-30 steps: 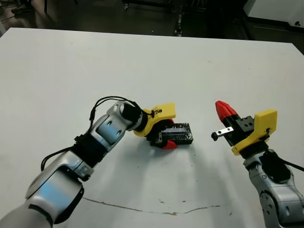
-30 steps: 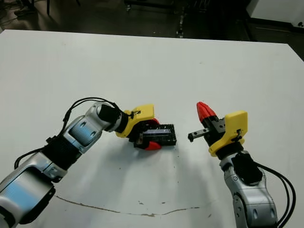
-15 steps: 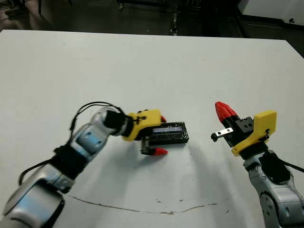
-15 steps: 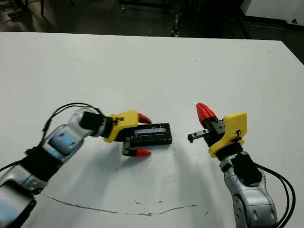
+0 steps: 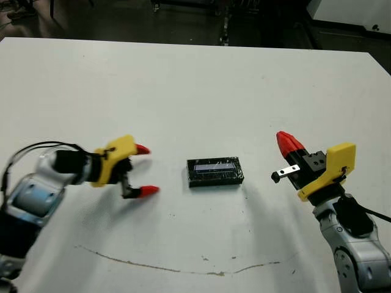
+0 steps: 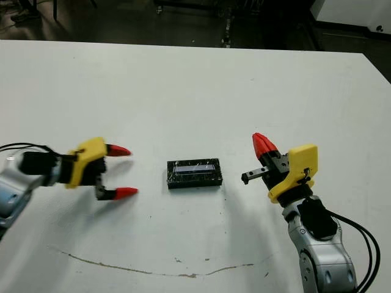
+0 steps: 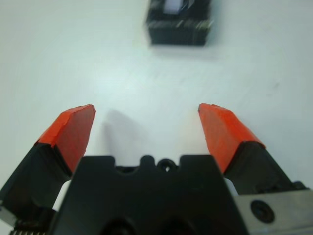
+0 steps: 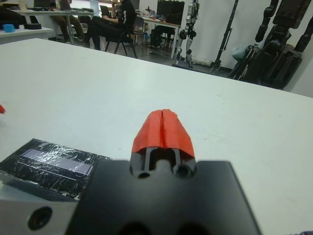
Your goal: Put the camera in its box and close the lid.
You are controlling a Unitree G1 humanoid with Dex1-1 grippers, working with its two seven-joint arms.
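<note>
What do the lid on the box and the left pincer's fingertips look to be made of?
The lid: glossy black, probably plastic or film-wrapped card; it glints and looks crinkled in the right wrist view, with a pale bluish strip along it. The left pincer fingertips: matte red, likely rubber or soft plastic, showing no shine.

No readable text (or labels) anywhere
</note>
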